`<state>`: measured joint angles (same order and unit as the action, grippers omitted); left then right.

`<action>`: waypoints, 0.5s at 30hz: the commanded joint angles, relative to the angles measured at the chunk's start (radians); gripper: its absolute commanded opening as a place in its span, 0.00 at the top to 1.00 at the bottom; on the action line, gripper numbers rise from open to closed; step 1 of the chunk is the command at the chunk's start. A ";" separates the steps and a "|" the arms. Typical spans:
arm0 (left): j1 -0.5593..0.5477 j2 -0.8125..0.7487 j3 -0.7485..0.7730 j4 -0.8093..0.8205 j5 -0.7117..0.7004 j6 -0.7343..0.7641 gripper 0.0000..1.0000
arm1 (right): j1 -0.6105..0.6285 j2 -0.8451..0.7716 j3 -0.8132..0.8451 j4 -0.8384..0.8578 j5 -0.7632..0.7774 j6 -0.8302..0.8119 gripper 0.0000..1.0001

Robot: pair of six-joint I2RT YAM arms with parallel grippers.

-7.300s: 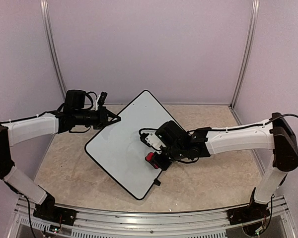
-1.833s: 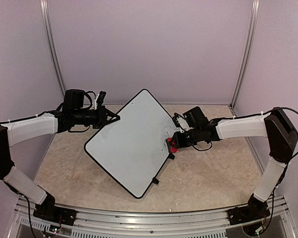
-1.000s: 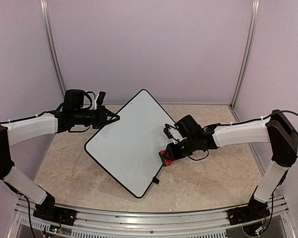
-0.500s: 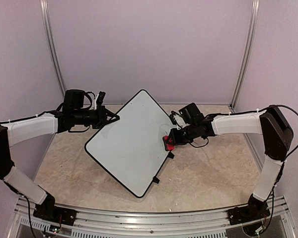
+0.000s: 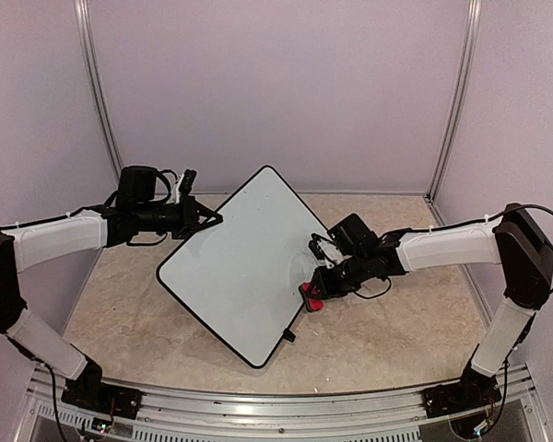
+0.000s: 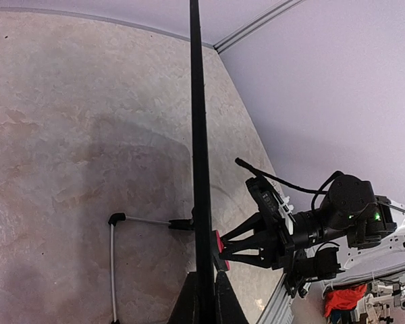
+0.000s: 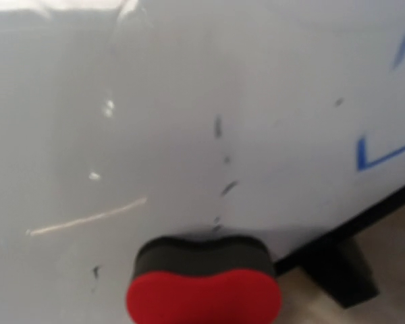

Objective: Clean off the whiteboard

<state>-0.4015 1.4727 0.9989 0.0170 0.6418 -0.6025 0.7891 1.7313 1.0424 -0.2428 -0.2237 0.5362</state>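
Observation:
The whiteboard stands tilted over the table, and my left gripper is shut on its upper left rim. In the left wrist view the board's rim runs straight up as a thin black edge from between my fingers. My right gripper is shut on a red and black eraser and presses it against the board's lower right edge. The right wrist view shows the eraser on the white face, with small dark smudges above it and blue marks at the right.
The beige stone-patterned tabletop lies under the board. A black foot sticks out at the board's lower corner, and a wire stand shows behind it. Lilac walls with metal posts close in the back and sides.
My right gripper has run the eraser up along the board's right edge and back down to the lower right. The left gripper and the board have stayed still.

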 commanded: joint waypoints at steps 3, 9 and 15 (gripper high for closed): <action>-0.011 -0.004 -0.006 0.049 0.020 0.076 1.00 | 0.022 0.017 0.029 -0.048 0.023 -0.005 0.81; -0.013 -0.006 -0.006 0.047 0.018 0.076 1.00 | -0.047 0.036 0.075 -0.029 0.012 -0.036 0.81; -0.013 -0.006 -0.006 0.047 0.018 0.078 1.00 | -0.122 0.084 0.163 -0.015 -0.025 -0.080 0.81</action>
<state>-0.4015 1.4727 0.9989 0.0170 0.6415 -0.6006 0.7113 1.7706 1.1385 -0.2867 -0.2291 0.4973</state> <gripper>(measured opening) 0.035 0.198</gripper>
